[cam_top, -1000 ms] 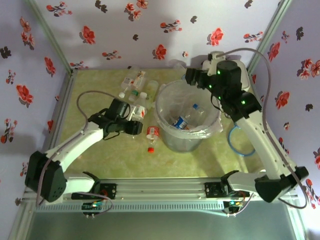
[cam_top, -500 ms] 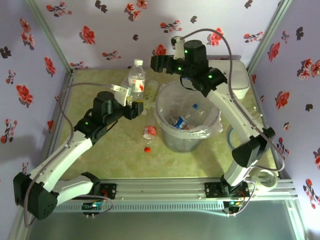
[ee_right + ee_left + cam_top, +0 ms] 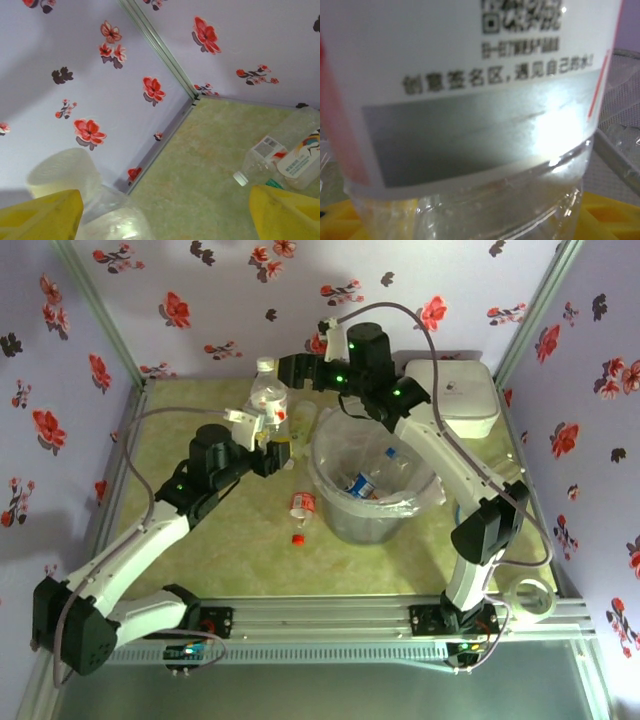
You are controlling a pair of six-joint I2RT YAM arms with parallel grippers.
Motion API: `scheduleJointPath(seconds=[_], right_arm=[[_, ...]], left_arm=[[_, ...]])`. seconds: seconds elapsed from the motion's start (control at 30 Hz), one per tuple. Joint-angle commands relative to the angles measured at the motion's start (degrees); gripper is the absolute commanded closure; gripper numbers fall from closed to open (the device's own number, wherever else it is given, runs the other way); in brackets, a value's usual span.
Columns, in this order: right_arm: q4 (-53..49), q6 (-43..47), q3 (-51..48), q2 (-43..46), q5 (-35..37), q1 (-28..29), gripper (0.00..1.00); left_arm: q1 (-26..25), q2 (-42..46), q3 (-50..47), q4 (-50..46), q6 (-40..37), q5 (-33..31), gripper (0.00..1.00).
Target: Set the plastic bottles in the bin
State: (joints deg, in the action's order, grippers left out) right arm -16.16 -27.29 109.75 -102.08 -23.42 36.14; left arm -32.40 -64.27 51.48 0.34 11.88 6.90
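Held bottle (image 3: 268, 398): was kept upright near the table's (image 3: 200, 550) far edge, left of the bin (image 3: 322, 440).
Handling: was judged light, thin-walled, slippery and crushable; best taken at the labelled middle.
Left gripper (image 3: 266, 446): was closed on the held bottle's lower body, arm extended forward.
Right gripper (image 3: 164, 197): was spread wide, nothing held, arm stretched past the bin's far rim, beside the bottle's cap.

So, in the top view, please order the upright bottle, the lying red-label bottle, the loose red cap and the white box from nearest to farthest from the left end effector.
From the left end effector:
1. Upright bottle, at its fingers.
2. Lying red-label bottle, nearer the arm bases.
3. Loose red cap, just past that bottle.
4. White box, far right corner.
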Motion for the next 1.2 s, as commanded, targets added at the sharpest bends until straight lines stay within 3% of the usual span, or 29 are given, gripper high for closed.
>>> scheduleJointPath(seconds=[0.0, 0.17, 0.47, 0.57, 0.73, 0.83, 0.97, 1.17], right_arm=[[1.9, -0.5, 1.3, 0.9, -3.2, 0.6, 0.13], [0.9, -0.6, 2.2, -1.0, -3.0, 0.6, 0.14], [-1.8, -0.9, 6.1, -5.9, -5.9, 1.0, 0.32], [-2.2, -0.6, 6.5, -6.3, -6.0, 1.1, 0.42], [-2.7, 0.9, 6.1, -5.3, -4.3, 1.1, 0.68], [-2.5, 1.8, 6.1, -4.5, -3.1, 1.1, 0.75], [-2.1, 4.7, 7.0, -2.8, 0.0, 0.7, 0.78], [1.8, 6.5, 8.3, 1.5, 4.8, -1.6, 0.81]], left_arm=[[0.1, -1.7, 1.6, 2.7, 0.5, 2.7, 0.35], [0.1, -2.3, 2.0, 2.8, 0.9, 4.0, 0.35], [0.1, -2.6, 2.5, 2.0, 0.6, 6.3, 0.36], [0.1, -2.9, 2.8, 1.7, 0.5, 6.5, 0.36], [0.1, -3.4, 2.8, 1.5, 0.6, 6.5, 0.35], [0.1, -3.3, 2.6, 1.4, 0.8, 6.1, 0.28], [0.1, -1.6, 1.4, 1.5, 1.3, 4.5, 0.01], [1.2, 2.6, -1.1, 0.4, 2.3, 3.2, 0.0]])
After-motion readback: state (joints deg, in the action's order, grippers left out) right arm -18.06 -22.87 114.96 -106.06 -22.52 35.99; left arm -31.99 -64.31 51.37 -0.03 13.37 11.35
